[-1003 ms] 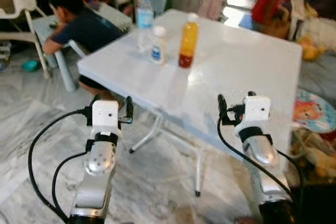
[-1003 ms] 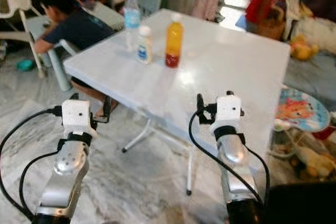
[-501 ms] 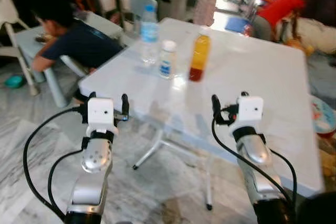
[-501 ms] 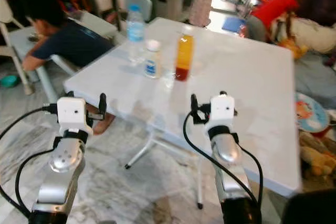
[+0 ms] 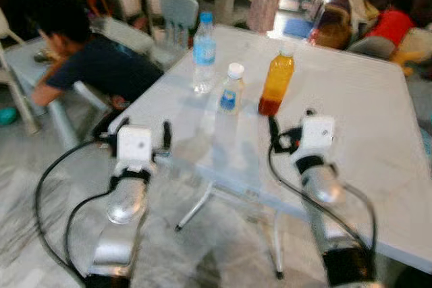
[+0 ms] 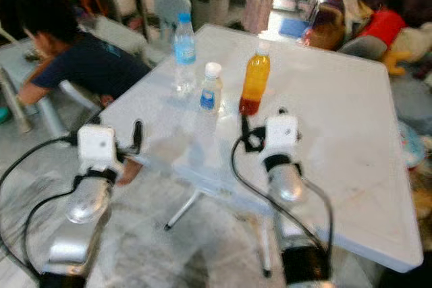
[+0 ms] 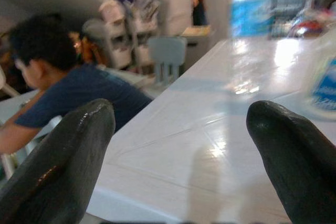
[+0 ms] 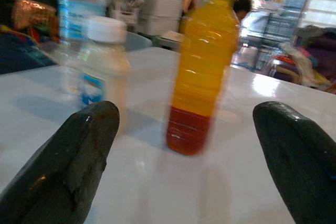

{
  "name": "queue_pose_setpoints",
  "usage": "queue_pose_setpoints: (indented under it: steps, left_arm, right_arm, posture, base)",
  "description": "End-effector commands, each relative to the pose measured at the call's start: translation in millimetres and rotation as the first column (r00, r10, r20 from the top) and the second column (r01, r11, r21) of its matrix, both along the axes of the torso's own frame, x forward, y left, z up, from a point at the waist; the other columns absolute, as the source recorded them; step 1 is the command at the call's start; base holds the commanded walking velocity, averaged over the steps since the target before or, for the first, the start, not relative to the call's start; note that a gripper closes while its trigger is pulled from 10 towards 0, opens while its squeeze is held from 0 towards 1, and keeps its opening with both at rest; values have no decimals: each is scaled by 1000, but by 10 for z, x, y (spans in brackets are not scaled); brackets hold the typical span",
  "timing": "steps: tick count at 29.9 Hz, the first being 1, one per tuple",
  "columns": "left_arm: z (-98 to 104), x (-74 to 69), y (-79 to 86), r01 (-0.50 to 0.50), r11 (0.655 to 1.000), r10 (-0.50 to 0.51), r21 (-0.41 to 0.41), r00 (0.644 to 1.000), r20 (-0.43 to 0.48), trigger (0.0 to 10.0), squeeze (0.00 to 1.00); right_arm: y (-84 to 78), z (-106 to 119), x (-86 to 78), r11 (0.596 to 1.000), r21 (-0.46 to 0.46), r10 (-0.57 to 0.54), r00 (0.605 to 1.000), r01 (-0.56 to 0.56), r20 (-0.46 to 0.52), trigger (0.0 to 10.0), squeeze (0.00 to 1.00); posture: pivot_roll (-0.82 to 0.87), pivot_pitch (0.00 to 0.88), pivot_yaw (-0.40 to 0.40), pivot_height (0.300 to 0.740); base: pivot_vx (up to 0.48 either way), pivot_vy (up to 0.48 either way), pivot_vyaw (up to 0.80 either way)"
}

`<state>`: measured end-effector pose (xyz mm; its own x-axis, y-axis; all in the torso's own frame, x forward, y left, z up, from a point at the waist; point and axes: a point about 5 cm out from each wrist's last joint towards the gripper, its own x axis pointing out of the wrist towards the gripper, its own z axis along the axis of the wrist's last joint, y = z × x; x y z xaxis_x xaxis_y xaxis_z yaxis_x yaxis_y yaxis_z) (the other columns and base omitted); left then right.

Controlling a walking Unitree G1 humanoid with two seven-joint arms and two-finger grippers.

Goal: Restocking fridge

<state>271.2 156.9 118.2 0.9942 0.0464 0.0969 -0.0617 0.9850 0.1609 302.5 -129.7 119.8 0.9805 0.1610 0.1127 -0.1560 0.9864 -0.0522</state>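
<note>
Three bottles stand on a white table (image 5: 351, 133): a clear water bottle with a blue label (image 5: 204, 52), a small white bottle with a white cap (image 5: 231, 89), and an orange juice bottle (image 5: 277, 82) (image 8: 202, 69). My right gripper (image 8: 189, 156) is open above the table, a short way in front of the orange bottle, with nothing between its fingers. My left gripper (image 7: 181, 153) is open at the table's near left edge, also with nothing in it. The small white bottle (image 8: 105, 72) stands to the left of the orange one.
A person in a dark shirt (image 5: 101, 62) sits at a low table to the left, close to the white table's left edge. Chairs, shelves and boxes crowd the back. Toys and a person in a red shirt are at the right. The floor is marbled tile.
The camera has moved closer to the table and the picture shifted. Both grippers have advanced; the right one now hovers over the tabletop near the orange bottle.
</note>
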Motion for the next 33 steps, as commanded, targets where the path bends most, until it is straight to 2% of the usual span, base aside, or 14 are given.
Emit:
queue_pose_setpoints:
  steps: [1, 11, 15, 21, 33]
  left_arm:
    - [30, 4, -126, 45, 999, -45, -17, 999, 7, 10000, 0]
    - [36, -10, -101, 50, 999, -50, -20, 999, 8, 10000, 0]
    - [38, -27, -109, 50, 999, -50, -18, 999, 6, 10000, 0]
    - [10, -115, -33, 30, 999, -30, -14, 1000, -7, 10000, 0]
    - [64, -140, 44, 32, 999, -31, 15, 999, -17, 10000, 0]
  right_arm:
    - [-105, 17, 17, 999, -26, -21, 1000, 21, 9, 10000, 0]
    - [-82, 81, 49, 999, -43, -4, 999, 5, 42, 10000, 0]
    - [-80, 176, 95, 999, -55, 6, 997, -2, 83, 10000, 0]
    - [-215, 455, 282, 998, -40, -45, 985, 53, 168, 10000, 0]
    - [-432, 717, 482, 993, -36, -103, 966, 115, 235, 10000, 0]
  posture:
    - [66, 9, -51, 740]
    - [63, 22, -53, 740]
    - [68, 27, -54, 740]
    - [87, 45, -48, 740]
    - [122, 69, -13, 740]
  base:
    - [0, 0, -625]
    - [0, 0, -99]
    - [0, 0, 0]
    - [0, 0, 0]
    - [0, 0, 0]
